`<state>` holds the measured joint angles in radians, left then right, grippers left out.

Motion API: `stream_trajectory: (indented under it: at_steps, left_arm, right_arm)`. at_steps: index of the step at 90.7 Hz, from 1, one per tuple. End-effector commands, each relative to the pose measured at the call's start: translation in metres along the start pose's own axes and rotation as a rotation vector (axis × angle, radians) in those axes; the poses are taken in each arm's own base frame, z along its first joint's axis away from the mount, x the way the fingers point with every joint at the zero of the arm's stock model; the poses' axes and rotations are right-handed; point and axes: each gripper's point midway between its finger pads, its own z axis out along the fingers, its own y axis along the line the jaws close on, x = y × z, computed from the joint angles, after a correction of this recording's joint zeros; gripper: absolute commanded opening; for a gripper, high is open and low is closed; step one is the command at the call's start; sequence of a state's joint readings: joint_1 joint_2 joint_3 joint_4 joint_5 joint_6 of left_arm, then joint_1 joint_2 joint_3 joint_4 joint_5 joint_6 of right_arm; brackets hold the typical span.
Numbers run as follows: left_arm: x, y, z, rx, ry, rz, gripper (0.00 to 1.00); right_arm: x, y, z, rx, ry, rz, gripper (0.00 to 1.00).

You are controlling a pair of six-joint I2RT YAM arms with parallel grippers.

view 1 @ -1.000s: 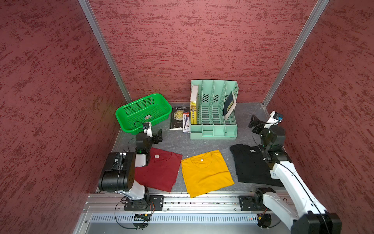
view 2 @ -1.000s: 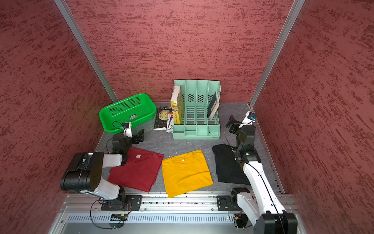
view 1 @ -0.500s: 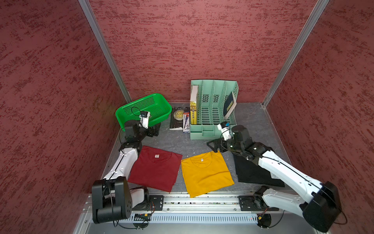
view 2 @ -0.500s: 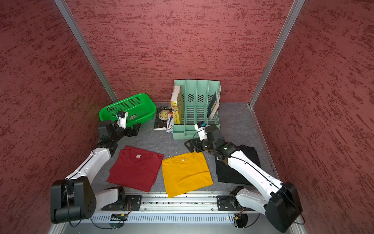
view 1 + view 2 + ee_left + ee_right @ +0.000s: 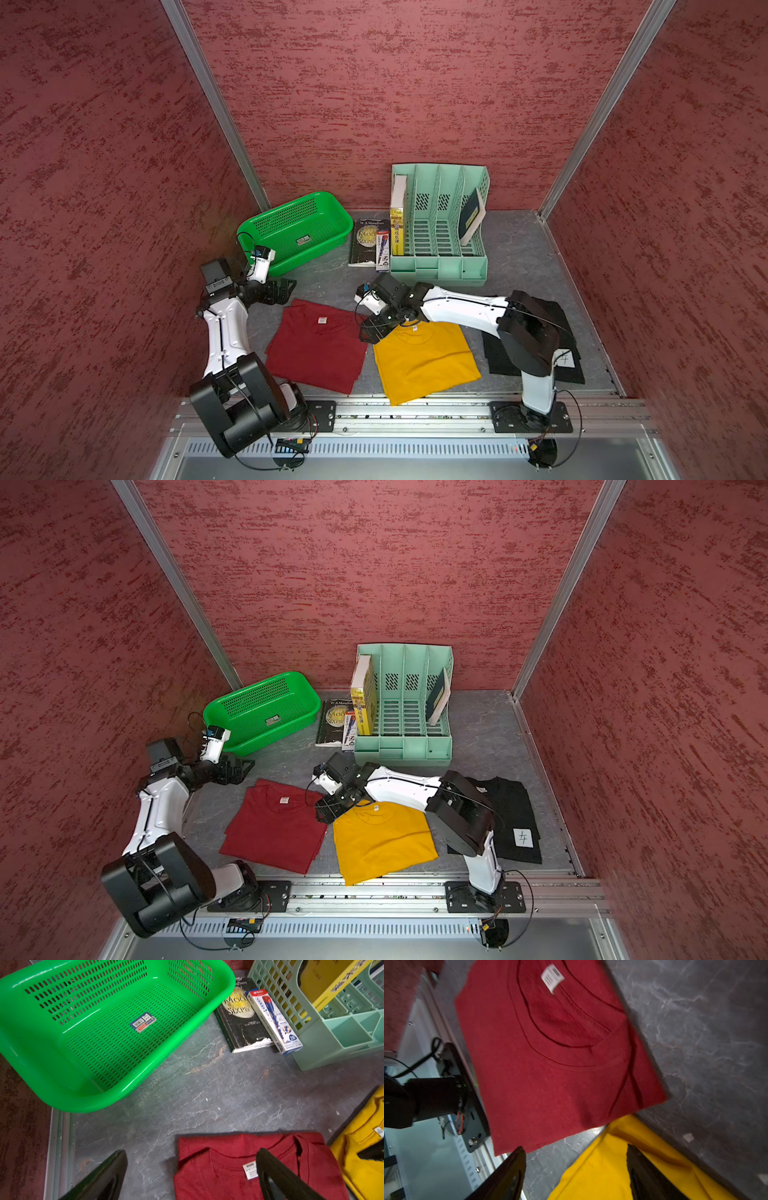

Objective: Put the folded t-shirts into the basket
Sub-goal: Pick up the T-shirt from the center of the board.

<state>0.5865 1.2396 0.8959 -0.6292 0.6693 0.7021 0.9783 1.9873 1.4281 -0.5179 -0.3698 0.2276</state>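
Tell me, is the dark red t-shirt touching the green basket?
Apart. The left wrist view shows bare grey table between the dark red t-shirt and the green basket.

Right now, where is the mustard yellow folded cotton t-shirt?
In both top views the mustard yellow t-shirt lies by the front rail, between the dark red t-shirt and the black t-shirt.

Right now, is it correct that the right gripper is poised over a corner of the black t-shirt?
No: the right gripper is poised over a corner of the mustard yellow t-shirt, as the right wrist view shows.
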Motion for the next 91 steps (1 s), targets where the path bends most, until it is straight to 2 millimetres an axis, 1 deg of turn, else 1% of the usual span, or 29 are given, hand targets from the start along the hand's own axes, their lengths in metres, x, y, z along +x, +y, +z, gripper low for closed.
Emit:
stream_trajectory:
  at_steps: [1, 9, 20, 30, 37, 47, 58, 62, 68, 71, 78, 85, 87, 91]
  left_arm:
    - [0.013, -0.006, -0.004, 0.042, 0.063, 0.054, 1.0]
    - [0.018, -0.009, -0.002, 0.06, 0.081, 0.07, 1.0]
    - [0.017, -0.008, 0.0, 0.046, 0.053, 0.11, 1.0]
    - [0.012, -0.018, 0.001, 0.091, 0.011, 0.189, 1.0]
    - [0.011, -0.026, 0.003, 0.122, 0.0, 0.228, 1.0]
    - [0.021, -0.037, 0.014, 0.16, 0.038, 0.321, 1.0]
    - [0.037, -0.046, 0.03, 0.187, 0.108, 0.43, 1.0]
    - [0.042, -0.049, 0.036, 0.192, 0.128, 0.466, 1.0]
    - [0.05, -0.053, 0.044, 0.205, 0.159, 0.516, 1.0]
    - [0.053, -0.054, 0.047, 0.213, 0.175, 0.536, 1.0]
    - [0.057, -0.056, 0.052, 0.229, 0.204, 0.583, 1.0]
    - [0.049, -0.054, 0.051, 0.231, 0.203, 0.584, 1.0]
    - [0.045, -0.054, 0.049, 0.233, 0.2, 0.575, 1.0]
    - [0.03, -0.054, 0.045, 0.229, 0.18, 0.544, 1.0]
  right_arm:
    - [-0.015, -0.014, 0.003, 0.098, 0.014, -0.032, 0.77]
    - [-0.02, -0.027, 0.011, 0.159, 0.021, -0.04, 0.76]
    - [-0.022, -0.039, 0.019, 0.212, 0.042, -0.049, 0.75]
    - [-0.021, -0.045, 0.028, 0.232, 0.084, -0.044, 0.75]
    - [-0.019, -0.053, 0.031, 0.258, 0.101, -0.047, 0.79]
    - [-0.018, -0.056, 0.032, 0.224, 0.12, -0.039, 0.78]
    - [-0.01, -0.059, 0.038, 0.18, 0.159, -0.042, 0.76]
    - [-0.006, -0.055, 0.041, 0.149, 0.172, -0.057, 0.7]
    - [-0.002, -0.048, 0.047, 0.091, 0.19, -0.079, 0.52]
    - [-0.001, -0.045, 0.049, 0.069, 0.195, -0.087, 0.45]
    - [-0.004, -0.04, 0.049, 0.035, 0.18, -0.116, 0.25]
    - [-0.017, -0.035, 0.045, 0.015, 0.137, -0.138, 0.07]
    - [-0.021, -0.032, 0.043, 0.003, 0.126, -0.142, 0.04]
    - [-0.028, -0.027, 0.038, -0.017, 0.101, -0.152, 0.01]
